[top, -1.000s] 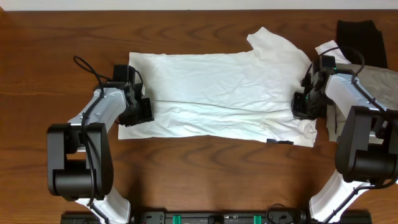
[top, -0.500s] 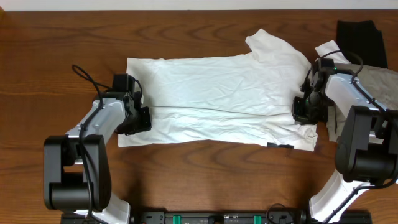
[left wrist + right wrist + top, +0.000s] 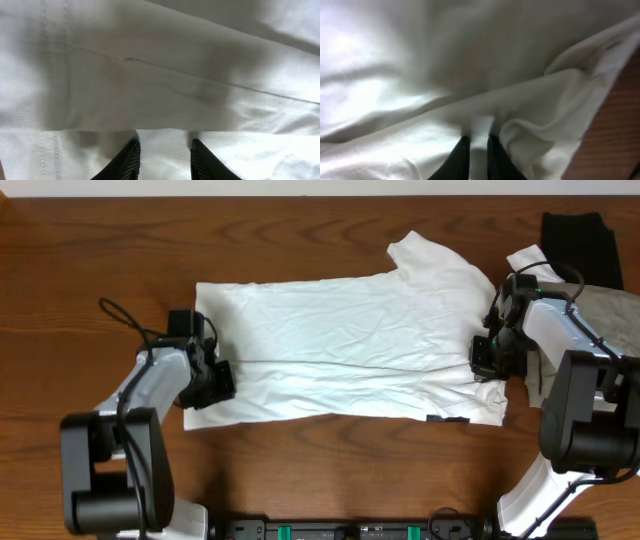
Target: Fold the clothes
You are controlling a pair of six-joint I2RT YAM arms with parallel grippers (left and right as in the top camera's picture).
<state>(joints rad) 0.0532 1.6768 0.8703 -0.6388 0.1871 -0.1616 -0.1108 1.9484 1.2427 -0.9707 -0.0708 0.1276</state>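
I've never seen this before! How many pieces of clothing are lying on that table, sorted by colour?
White: 1, the white T-shirt lying partly folded in the middle
Black: 1, the black garment at the far corner
Grey-beige: 1, the grey-beige garment at the edge
Total: 3
The small white flap near the black one may be part of the T-shirt, so it is not counted.

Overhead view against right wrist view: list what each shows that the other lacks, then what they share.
Only overhead: the whole shirt partly folded, the left hand at its hem end, and a black garment and a grey garment at the far edge. Only right wrist: the fingers close up, nipping a ridge of cloth between them. Both: the white shirt, the right hand at its sleeve end, and the brown table.
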